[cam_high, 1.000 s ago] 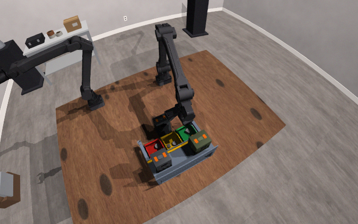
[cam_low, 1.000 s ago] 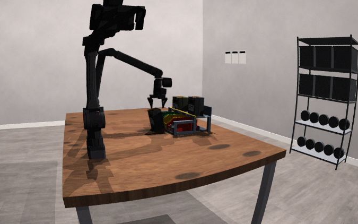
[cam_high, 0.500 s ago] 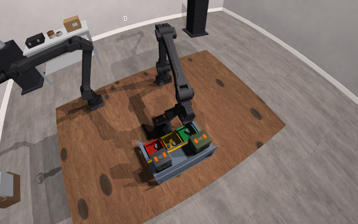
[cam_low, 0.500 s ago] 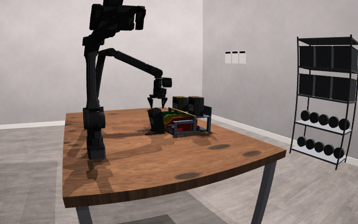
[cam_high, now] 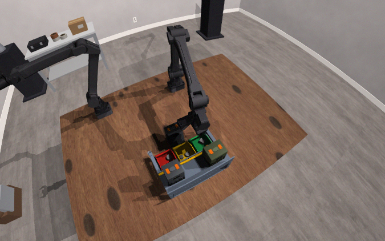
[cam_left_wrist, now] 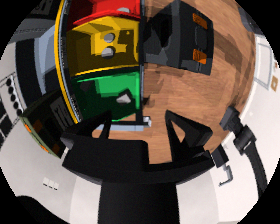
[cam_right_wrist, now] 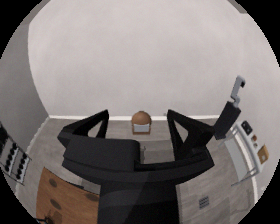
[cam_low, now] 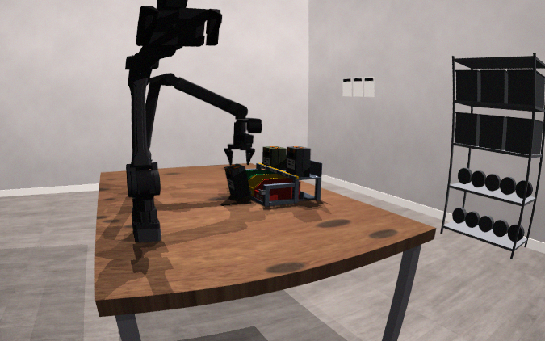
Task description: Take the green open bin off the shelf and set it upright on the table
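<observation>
Green bin [cam_high: 196,144] [cam_low: 256,172] [cam_left_wrist: 103,90] still on the shelf [cam_high: 199,179] [cam_low: 295,194] [cam_left_wrist: 128,127], the left gripper [cam_low: 240,160] [cam_left_wrist: 138,113], spread and empty, should straddle one wall squarely, then lift level, avoiding the dark case [cam_high: 174,135] [cam_low: 236,182] [cam_left_wrist: 188,37]

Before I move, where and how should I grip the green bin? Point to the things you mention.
Probably by its table-side wall, from above: the green bin [cam_high: 195,144] [cam_low: 257,172] [cam_left_wrist: 97,100] is open-topped, and the open left gripper [cam_low: 240,164] [cam_left_wrist: 138,113] has one finger on either side of that wall's line.
</observation>
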Available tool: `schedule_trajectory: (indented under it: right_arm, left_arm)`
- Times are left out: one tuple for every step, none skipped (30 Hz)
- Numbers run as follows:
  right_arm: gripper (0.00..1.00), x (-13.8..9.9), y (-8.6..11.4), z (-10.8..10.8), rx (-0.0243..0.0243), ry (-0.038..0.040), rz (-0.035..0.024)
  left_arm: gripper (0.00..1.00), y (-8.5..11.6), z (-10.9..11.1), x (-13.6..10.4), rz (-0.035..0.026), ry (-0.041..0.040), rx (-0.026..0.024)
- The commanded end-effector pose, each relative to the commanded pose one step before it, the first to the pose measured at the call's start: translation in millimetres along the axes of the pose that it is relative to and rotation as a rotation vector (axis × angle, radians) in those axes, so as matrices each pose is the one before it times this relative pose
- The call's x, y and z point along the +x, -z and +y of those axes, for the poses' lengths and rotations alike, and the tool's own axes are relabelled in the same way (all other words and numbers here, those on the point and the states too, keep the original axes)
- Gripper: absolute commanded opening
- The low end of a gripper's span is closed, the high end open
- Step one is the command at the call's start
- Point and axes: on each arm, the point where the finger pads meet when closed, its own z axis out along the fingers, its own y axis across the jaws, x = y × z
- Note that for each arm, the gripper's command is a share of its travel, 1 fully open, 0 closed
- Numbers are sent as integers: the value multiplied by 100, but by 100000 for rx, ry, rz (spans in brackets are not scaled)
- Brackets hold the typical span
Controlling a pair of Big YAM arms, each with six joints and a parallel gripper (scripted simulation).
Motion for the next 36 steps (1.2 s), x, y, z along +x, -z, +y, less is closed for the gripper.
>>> schedule_trajectory:
  right_arm:
    - [100, -1919, 713, -521, 721, 855, -5282]
    - [100, 0, 0, 0, 0, 0, 0]
    - [100, 0, 0, 0, 0, 0, 0]
    - [100, 0, 0, 0, 0, 0, 0]
    - [100, 0, 0, 0, 0, 0, 0]
    - [100, 0, 0, 0, 0, 0, 0]
    - [100, 0, 0, 0, 0, 0, 0]
    - [100, 0, 0, 0, 0, 0, 0]
    - [100, 0, 0, 0, 0, 0, 0]
    - [100, 0, 0, 0, 0, 0, 0]
    - [100, 0, 0, 0, 0, 0, 0]
    - [100, 0, 0, 0, 0, 0, 0]
    - [100, 0, 0, 0, 0, 0, 0]
    - [100, 0, 0, 0, 0, 0, 0]
    - [100, 0, 0, 0, 0, 0, 0]
    - [100, 0, 0, 0, 0, 0, 0]
    - [100, 0, 0, 0, 0, 0, 0]
    - [100, 0, 0, 0, 0, 0, 0]
    - [100, 0, 0, 0, 0, 0, 0]
    - [100, 0, 0, 0, 0, 0, 0]
    - [100, 0, 0, 0, 0, 0, 0]
    - [100, 0, 0, 0, 0, 0, 0]
    - [100, 0, 0, 0, 0, 0, 0]
    - [100, 0, 0, 0, 0, 0, 0]
    - [100, 0, 0, 0, 0, 0, 0]
    - [100, 0, 0, 0, 0, 0, 0]
    - [100, 0, 0, 0, 0, 0, 0]
    - [100, 0, 0, 0, 0, 0, 0]
    - [100, 0, 0, 0, 0, 0, 0]
    - [100, 0, 0, 0, 0, 0, 0]
    - [100, 0, 0, 0, 0, 0, 0]
    - [100, 0, 0, 0, 0, 0, 0]
    - [100, 0, 0, 0, 0, 0, 0]
    - [100, 0, 0, 0, 0, 0, 0]
    - [100, 0, 0, 0, 0, 0, 0]
    - [100, 0, 0, 0, 0, 0, 0]
  left_arm:
    - [90, 179, 703, -466, -168, -437, -897]
    - [90, -327, -115, 24, 68, 0, 323]
    - [90, -346, -139, 29, 59, 0, 282]
    - [90, -354, -219, 46, 93, 0, 442]
    - [90, -102, -81, 17, 25, 0, 120]
    - [90, 0, 0, 0, 0, 0, 0]
    - [90, 0, 0, 0, 0, 0, 0]
    - [90, 876, 94, -20, -416, 0, -1977]
    - [90, -316, -25, 5, 96, 0, 459]
    - [90, -496, -44, 9, 170, 0, 808]
    - [90, -516, -46, 10, 174, 0, 827]
    - [90, -127, 1, 0, 0, 0, 1]
    - [90, -138, 1, 0, 0, 0, 1]
    - [90, -148, 1, 0, 0, 0, 2]
    - [90, -158, 1, 0, 0, 0, 2]
    - [90, -167, 1, 0, 0, 0, 2]
    - [90, -176, 1, 0, 0, 0, 2]
    - [90, -184, 1, 0, 0, 0, 2]
    - [90, -191, 1, 0, 0, 0, 2]
    - [90, -198, 2, 0, 0, 0, 2]
    - [90, -203, 1, 0, 0, 0, 2]
    - [90, -208, 1, 0, 0, 0, 2]
    - [90, 0, 0, 0, 0, 0, 0]
    - [90, 0, 0, 0, 0, 0, 0]
    - [90, 1086, 189, -40, -562, 0, -2673]
    - [90, -895, -114, 24, 296, 0, 1410]
    - [90, -831, -104, 22, 267, 0, 1270]
    - [90, -218, 1, 0, 1, 0, 2]
    - [90, -219, 2, 0, 1, 0, 2]
    - [90, -218, 1, 0, 0, 0, 2]
    - [90, -216, 2, 0, 1, 0, 2]
    - [90, -213, 1, 0, 1, 0, 2]
    - [90, -209, 1, 0, 0, 0, 2]
    - [90, -205, 2, 0, 1, 0, 2]
    - [90, -199, 1, 0, 0, 0, 2]
    - [90, -194, 2, 0, 0, 0, 2]
